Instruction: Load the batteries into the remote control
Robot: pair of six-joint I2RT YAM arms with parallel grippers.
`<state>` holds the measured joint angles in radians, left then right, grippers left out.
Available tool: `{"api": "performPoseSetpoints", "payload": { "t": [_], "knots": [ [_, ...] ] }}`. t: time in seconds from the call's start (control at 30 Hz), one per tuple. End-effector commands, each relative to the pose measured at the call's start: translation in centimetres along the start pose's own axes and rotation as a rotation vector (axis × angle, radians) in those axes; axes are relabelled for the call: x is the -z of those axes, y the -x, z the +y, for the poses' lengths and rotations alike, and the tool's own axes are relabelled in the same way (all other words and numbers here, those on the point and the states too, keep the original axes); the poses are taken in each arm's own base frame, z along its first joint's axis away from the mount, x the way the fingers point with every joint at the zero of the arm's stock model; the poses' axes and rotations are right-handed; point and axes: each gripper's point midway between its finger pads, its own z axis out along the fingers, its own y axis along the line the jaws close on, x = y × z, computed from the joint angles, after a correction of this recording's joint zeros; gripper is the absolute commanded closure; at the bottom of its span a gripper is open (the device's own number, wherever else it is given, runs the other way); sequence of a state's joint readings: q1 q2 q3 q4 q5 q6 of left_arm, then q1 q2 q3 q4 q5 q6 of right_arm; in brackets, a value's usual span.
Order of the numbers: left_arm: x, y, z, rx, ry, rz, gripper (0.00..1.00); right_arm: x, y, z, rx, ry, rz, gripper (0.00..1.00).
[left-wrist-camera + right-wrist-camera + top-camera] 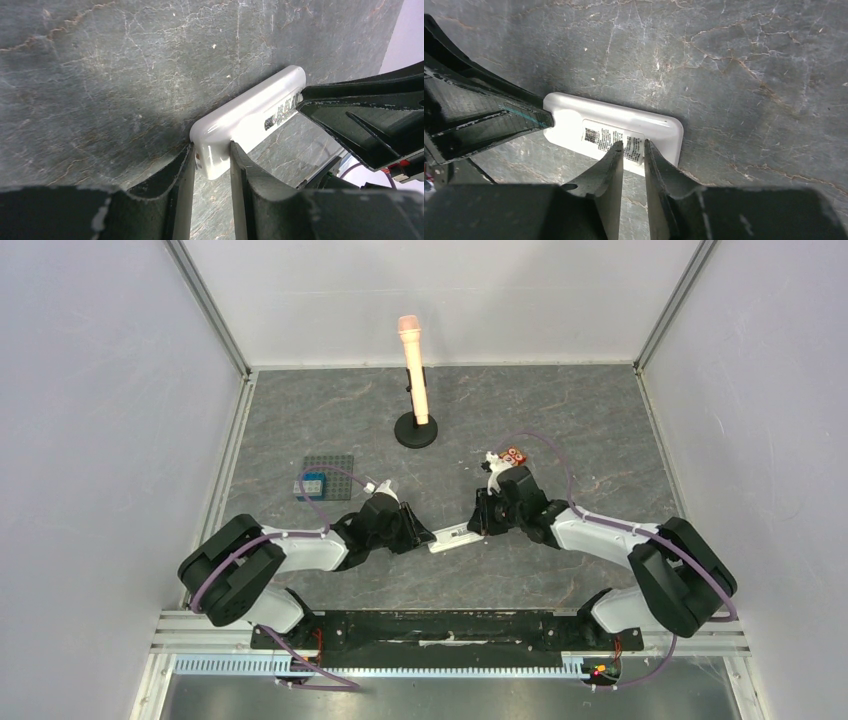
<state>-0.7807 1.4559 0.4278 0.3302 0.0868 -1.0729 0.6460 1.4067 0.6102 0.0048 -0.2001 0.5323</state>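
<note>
Right wrist: unreadable printed label [600,136] on remote control [660,131]

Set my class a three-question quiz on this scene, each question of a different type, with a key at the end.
1. True or false: the left gripper is shut on one end of the remote control.
2. Which thing sits on the grey studded plate? A a red block; B a blue brick; C a battery.
3. Fill in: the right gripper has its fingertips at the remote control's printed ____.
Key: 1 true; 2 B; 3 label.
</note>
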Motion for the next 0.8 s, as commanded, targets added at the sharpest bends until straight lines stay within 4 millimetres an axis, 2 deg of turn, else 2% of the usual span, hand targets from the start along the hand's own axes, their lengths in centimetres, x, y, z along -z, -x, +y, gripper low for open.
{"api": "performPoseSetpoints", "payload": {
  "t": [0.0, 0.3, 0.47, 0.77],
  "knots": [
    [-1.1, -0.9, 1.0, 0.011, 0.042, 0.035, 0.67, 1.1, -4.2, 5.7, -0.115, 0.310, 0.148, 0.78],
    [-1.7, -1.1, 0.9, 0.030, 0.037, 0.042, 0.79, 2.4, -1.1, 8.1, -0.119, 0.408, 0.045, 0.83],
    [-1.6, -0.9, 2.0, 0.040, 0.089, 0.023, 0.84, 3.3, 0.6, 9.2, -0.116, 0.437, -0.005, 0.84],
    [-1.2, -0.6, 3.7, 0.032, 0.185, -0.001, 0.89, 3.6, 1.6, 8.8, -0.109, 0.388, -0.044, 0.85]
  ]
}}
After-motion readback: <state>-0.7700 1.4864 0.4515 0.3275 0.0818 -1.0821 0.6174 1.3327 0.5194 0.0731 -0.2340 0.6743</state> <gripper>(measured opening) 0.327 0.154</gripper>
